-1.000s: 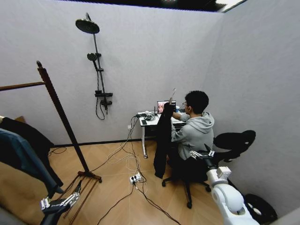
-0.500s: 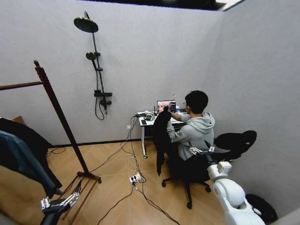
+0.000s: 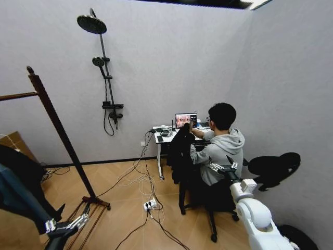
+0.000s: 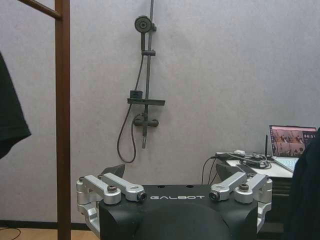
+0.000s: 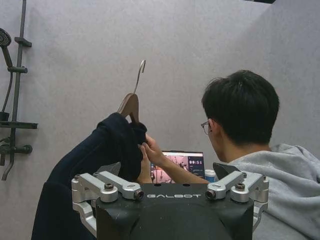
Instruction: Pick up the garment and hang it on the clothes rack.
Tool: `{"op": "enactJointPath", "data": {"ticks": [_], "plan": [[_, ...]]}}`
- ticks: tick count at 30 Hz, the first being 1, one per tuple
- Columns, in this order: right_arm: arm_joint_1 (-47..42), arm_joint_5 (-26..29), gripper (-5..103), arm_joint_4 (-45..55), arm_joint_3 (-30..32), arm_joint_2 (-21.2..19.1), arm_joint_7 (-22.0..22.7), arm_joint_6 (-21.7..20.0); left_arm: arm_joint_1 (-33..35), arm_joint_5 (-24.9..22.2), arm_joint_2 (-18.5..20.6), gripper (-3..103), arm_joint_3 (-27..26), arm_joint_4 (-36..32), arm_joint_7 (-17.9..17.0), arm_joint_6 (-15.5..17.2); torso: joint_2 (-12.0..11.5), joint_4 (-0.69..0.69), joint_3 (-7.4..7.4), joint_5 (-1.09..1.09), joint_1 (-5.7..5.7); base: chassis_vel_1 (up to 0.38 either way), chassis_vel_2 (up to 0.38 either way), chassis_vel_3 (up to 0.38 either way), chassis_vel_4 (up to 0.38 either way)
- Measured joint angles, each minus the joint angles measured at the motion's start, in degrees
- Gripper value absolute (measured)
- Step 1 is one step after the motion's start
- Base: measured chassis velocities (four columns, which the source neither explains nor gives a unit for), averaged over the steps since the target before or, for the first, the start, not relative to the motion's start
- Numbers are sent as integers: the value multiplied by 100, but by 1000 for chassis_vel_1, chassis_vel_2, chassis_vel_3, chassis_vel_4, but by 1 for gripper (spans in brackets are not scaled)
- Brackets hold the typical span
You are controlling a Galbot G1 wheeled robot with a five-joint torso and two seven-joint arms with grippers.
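The garment, dark and limp, hangs on a wooden hanger held up by a seated person's hand, in front of the small white bench at the back wall. In the right wrist view the garment drapes down from the hanger's shoulder, with the metal hook pointing up. The person sits in a black office chair, facing a laptop on the bench.

The clothes rack stands well apart from the garment, at the robot's left; its dark reddish post leans in the head view, with a knob top and a horizontal rail running off the picture's left edge. Other dark and blue clothes hang below that rail. In the left wrist view the rack post rises upright beside a black sleeve edge.

The right end effector is raised at about the seated person's back height, arm stretched forward from the white forearm, fingers spread apart and empty, near the person but touching nothing. In its wrist view the right end effector points toward the person and the hanger.

The left end effector sits low at the robot's left, near the rack's foot, fingers parted, holding nothing. The left end effector faces the wall with the black shower pole.

Cables and a power strip lie on the wooden floor.
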Motion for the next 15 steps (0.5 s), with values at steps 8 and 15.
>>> {"op": "enactJointPath", "data": {"ticks": [8, 15], "plan": [[167, 183, 100, 314, -167, -192, -41, -13, -1, 0, 0, 100, 0, 0, 1, 0, -1, 1, 1, 1, 2, -143, 127, 134, -143], [1078, 784, 100, 221, -598, -612, 359, -585, 1, 0, 0, 100, 0, 0, 0, 0, 4, -1, -3, 0, -11, 12, -13, -7, 12]]}}
